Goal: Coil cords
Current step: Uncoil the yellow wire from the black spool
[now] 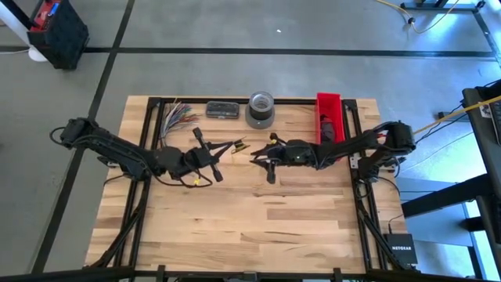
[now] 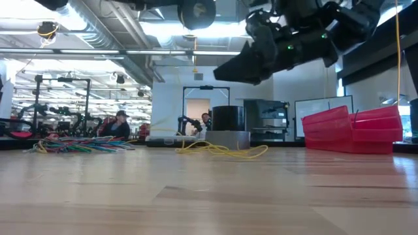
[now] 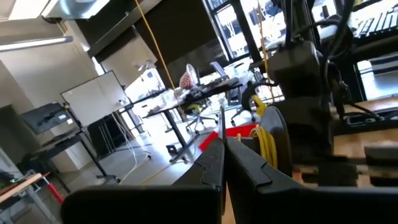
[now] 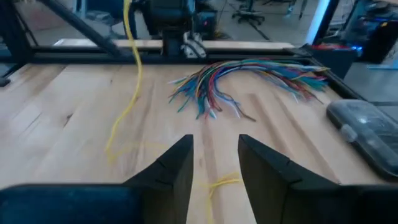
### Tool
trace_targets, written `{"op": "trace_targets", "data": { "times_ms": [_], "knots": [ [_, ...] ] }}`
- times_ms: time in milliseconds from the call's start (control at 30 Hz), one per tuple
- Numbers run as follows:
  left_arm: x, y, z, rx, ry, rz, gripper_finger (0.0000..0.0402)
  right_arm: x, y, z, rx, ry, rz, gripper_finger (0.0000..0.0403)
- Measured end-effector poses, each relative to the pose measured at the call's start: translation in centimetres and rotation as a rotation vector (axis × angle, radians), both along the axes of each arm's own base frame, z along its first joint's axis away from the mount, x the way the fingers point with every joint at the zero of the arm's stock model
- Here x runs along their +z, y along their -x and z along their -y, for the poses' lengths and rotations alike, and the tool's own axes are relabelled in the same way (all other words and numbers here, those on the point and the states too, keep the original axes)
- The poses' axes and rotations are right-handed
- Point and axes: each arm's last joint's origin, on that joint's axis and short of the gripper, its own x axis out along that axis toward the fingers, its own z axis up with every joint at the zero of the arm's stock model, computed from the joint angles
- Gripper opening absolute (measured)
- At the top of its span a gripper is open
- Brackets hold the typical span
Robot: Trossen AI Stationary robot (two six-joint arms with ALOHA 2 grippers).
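Right gripper (image 4: 214, 165), jaws apart and empty, hovers mid-tabletop toward the far edge near the thin yellow cord (image 4: 127, 93) trailing there, light and limp, best pinched near a free end; left gripper (image 1: 205, 154) looks closed.

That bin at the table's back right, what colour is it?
Red bin, clearest in the high view.

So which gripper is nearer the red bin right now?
Right. The right gripper is mid-table, a short way from the red bin at the back right edge. The left gripper is farther off, toward the table's left.
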Motion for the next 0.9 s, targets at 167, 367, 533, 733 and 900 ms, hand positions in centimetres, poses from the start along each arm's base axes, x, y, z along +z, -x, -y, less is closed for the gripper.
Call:
{"op": "trace_targets", "data": {
  "times_ms": [167,367,533,733,900],
  "knots": [
    [-0.1,0.0,0.0,-0.006,0.016,0.003,0.0000,0.3,-1.0,0.0,0.021,-0.005,0.011,0.0150],
    [-0.2,0.0,0.0,-0.004,-0.007,-0.021,0.0000,0.7,-1.3,0.0,0.012,-0.047,0.027,0.0160],
    [-0.4,-0.1,-0.2,0.004,-0.013,-0.047,0.0000,0.1,-1.3,0.0,0.004,-0.080,-0.005,0.0186],
    [-0.6,-0.3,-0.8,0.004,0.009,-0.051,0.0000,-0.3,-2.0,0.0,-0.004,-0.077,0.010,0.0255],
    [-1.1,-0.8,-1.4,-0.025,0.045,-0.048,0.0000,-0.1,-2.5,-0.1,0.051,-0.064,0.026,0.0270]
  ]
}}
